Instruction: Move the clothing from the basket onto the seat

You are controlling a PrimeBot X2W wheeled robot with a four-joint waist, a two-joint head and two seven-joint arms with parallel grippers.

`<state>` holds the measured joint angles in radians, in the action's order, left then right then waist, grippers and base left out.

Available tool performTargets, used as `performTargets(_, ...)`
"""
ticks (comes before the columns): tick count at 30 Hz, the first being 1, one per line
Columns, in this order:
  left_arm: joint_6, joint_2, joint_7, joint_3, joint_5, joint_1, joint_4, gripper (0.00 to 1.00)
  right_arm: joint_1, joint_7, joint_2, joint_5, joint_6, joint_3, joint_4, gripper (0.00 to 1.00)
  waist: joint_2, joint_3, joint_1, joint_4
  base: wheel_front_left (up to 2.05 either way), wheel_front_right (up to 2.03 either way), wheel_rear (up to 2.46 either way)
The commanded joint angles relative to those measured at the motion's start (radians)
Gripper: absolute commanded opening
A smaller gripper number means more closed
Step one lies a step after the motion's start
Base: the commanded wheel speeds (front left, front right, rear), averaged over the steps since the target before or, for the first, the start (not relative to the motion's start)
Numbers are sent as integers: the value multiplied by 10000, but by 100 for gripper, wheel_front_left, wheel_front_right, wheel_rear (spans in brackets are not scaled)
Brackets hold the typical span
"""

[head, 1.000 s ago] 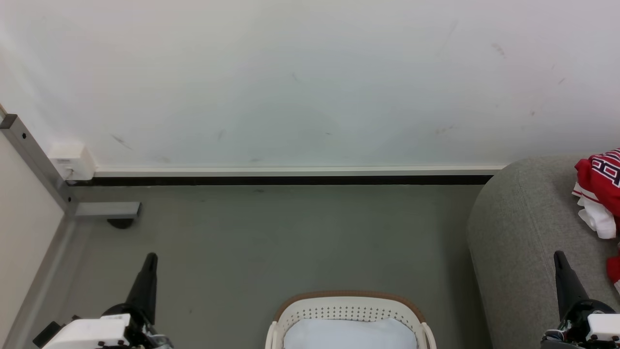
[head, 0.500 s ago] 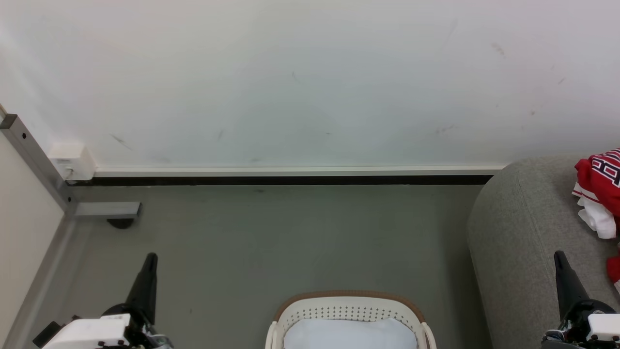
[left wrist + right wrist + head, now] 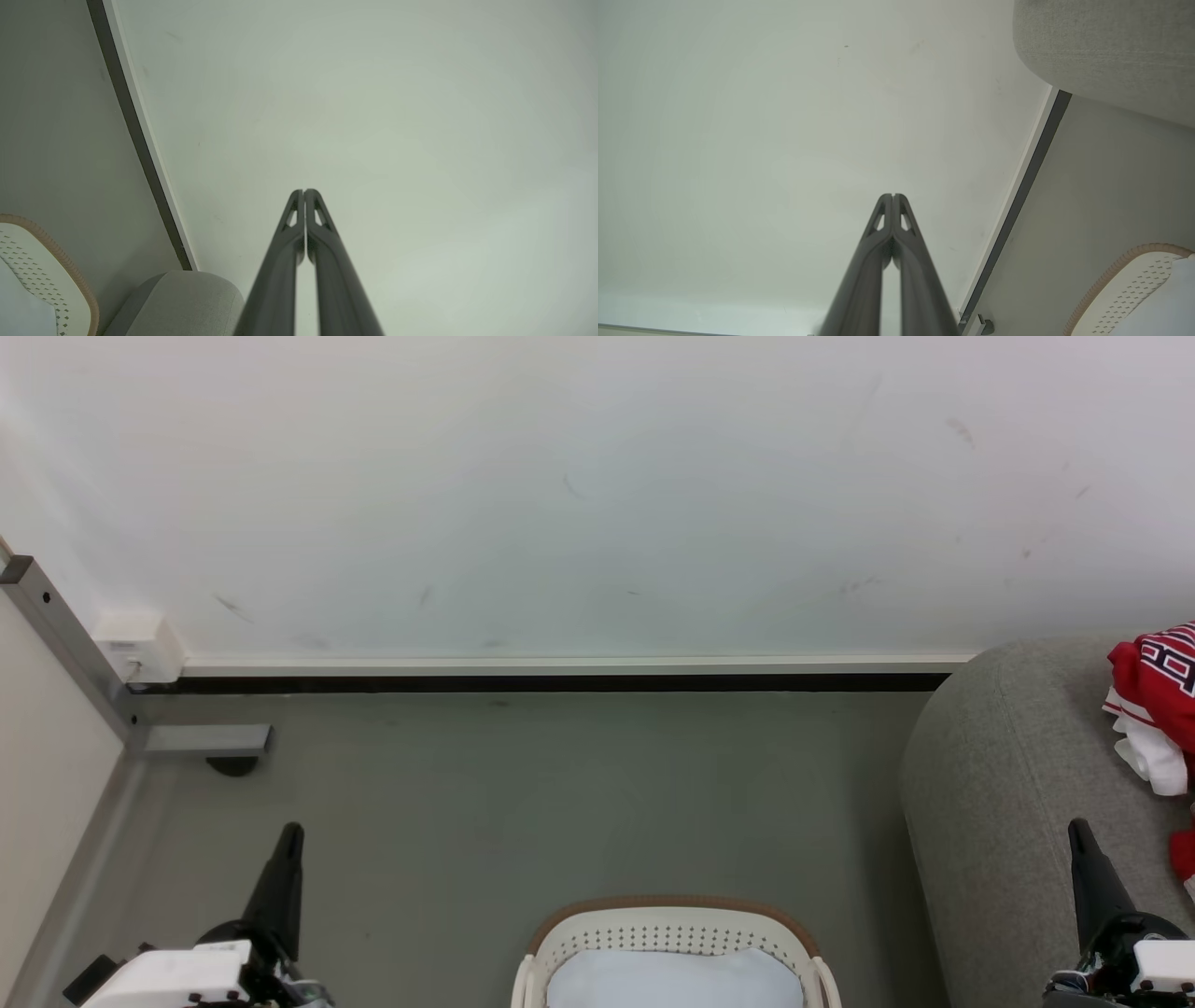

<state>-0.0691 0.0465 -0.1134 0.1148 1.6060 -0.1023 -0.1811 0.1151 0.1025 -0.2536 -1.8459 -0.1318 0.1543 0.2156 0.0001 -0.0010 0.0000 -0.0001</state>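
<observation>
1. The basket, white with a brown rim, stands on the grey floor at the bottom centre of the head view; a plain white cloth lies inside it.
2. The clothing, red with white trim and dark lettering, lies heaped on the grey seat at the right edge of the frame, well apart from the basket; another scrap of red shows lower on the same edge.
3. The left pincer rises at the lower left, over the floor to the left of the basket; the left wrist view shows the left pincer closed, fingers tip to tip, empty, pointing at the pale wall.
4. The right pincer rises at the lower right, in front of the seat and near the clothing without touching it; the right wrist view shows the right pincer closed and empty.
5. In the left wrist view the basket fills the lower left corner, the seat just beside it; in the right wrist view the seat sits upper right, the basket lower right.
</observation>
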Motion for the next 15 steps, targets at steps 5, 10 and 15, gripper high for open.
performTargets(5,18,70,-38,32,115,-70,47,0,69,48,-108,-79,21,41,-59,0,-1,0,0,0,0,0,0)
performTargets(10,20,70,-38,32,115,-70,48,0,70,85,-141,-117,21,81,-68,0,-1,1,0,0,0,0,0)
performTargets(15,18,70,-38,32,113,-69,50,0,72,95,-174,-144,21,122,-78,0,-1,1,0,0,0,0,0)
